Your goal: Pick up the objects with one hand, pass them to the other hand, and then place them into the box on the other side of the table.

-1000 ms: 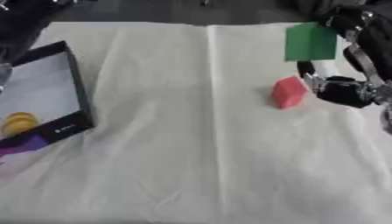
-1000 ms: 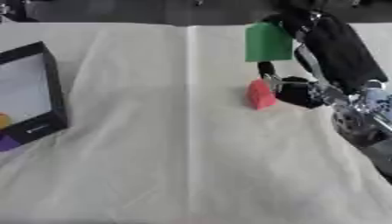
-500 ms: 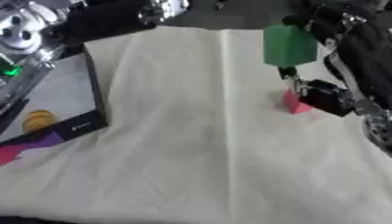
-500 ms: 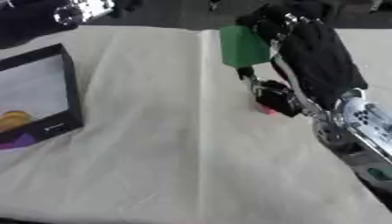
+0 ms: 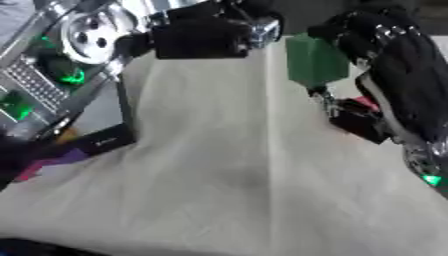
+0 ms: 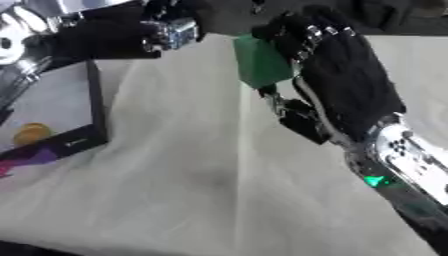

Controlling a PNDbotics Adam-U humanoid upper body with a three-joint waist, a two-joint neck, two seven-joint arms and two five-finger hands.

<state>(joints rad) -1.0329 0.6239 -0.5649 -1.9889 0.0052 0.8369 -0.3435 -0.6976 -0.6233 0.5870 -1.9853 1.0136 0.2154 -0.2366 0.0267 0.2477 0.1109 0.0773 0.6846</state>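
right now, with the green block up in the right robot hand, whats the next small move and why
Probably bring the left robot hand in the rest of the way to take the green block. The right robot hand holds it up over the white cloth, the left is near but apart from it, and the box lies on the left.

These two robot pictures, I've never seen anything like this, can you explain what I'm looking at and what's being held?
Both pictures come from a stereo camera in a humanoid robot's head, looking down at a table covered with a pale cloth. The two views show the same moment from its left and right eyes. The black shape at the right is the robot's right hand, its fingers curled round a green block. A small red block peeks out beside it in the left eye view. The left hand reaches in from the upper left toward the green block; its fingers can be made out. At the left edge stands a black-walled box holding a yellow thing.
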